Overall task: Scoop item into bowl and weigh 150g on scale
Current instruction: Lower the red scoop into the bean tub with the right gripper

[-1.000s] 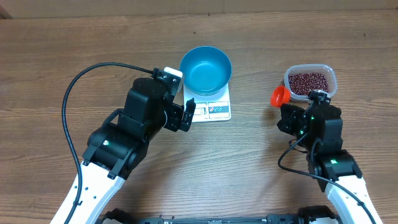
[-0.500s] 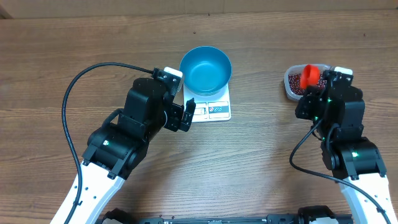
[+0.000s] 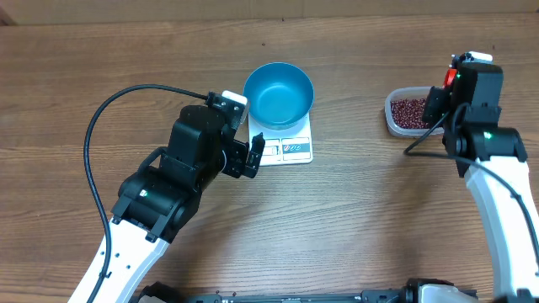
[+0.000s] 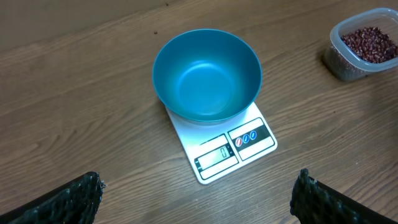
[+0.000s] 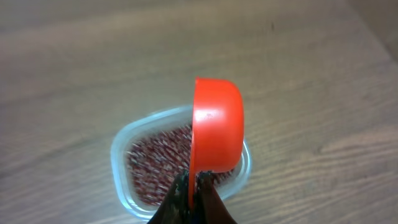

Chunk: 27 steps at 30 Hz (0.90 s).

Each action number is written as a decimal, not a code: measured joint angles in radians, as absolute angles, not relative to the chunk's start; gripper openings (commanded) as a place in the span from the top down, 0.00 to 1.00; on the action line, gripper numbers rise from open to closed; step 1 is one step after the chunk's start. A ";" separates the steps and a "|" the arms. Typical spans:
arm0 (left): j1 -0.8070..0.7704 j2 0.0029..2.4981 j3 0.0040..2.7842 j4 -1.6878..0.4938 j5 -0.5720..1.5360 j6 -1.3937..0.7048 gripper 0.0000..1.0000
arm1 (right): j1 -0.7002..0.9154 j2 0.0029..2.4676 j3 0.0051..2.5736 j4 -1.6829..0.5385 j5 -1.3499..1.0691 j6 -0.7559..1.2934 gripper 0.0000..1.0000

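Note:
The blue bowl [image 3: 279, 95] [image 4: 207, 74] stands empty on the white scale [image 3: 290, 150] [image 4: 227, 152]. My left gripper [image 3: 250, 143] [image 4: 196, 205] hovers open just left of the scale, with nothing between its fingers [image 4: 68, 199]. The item, dark red-brown beans [image 3: 411, 110] [image 5: 155, 162] [image 4: 368, 42], fills a clear tub [image 3: 391, 118] [image 5: 118, 162]. My right gripper [image 3: 450, 82] [image 5: 194, 183] is shut on the handle of an orange scoop [image 5: 217, 127] [image 3: 450, 77], held on edge above the tub's right side. I cannot see inside the scoop.
A black cable [image 3: 109, 109] loops over the table left of the left arm. Bare wooden table [image 3: 354, 210] lies between the scale and the tub and along the front.
The right arm has swung back and to the right, carrying the orange scoop from the tub's left side across to its right side. The left arm has not moved.

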<state>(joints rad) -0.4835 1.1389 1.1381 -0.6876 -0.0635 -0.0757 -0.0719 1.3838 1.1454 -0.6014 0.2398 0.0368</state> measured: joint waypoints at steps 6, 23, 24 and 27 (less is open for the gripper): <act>-0.484 1.139 1.138 -0.688 -0.064 -0.076 0.00 | -0.105 1.521 1.145 -0.583 0.200 -0.009 0.96; -0.484 1.139 1.138 -0.688 -0.064 -0.076 0.00 | -0.105 1.562 1.135 -0.553 0.183 -0.030 0.96; -0.484 1.139 1.138 -0.688 -0.064 -0.076 0.00 | -0.105 1.563 1.128 -0.555 0.183 -0.030 0.96; -0.484 1.139 1.138 -0.688 -0.064 -0.076 0.00 | -0.105 1.563 1.121 -0.554 0.183 -0.031 0.96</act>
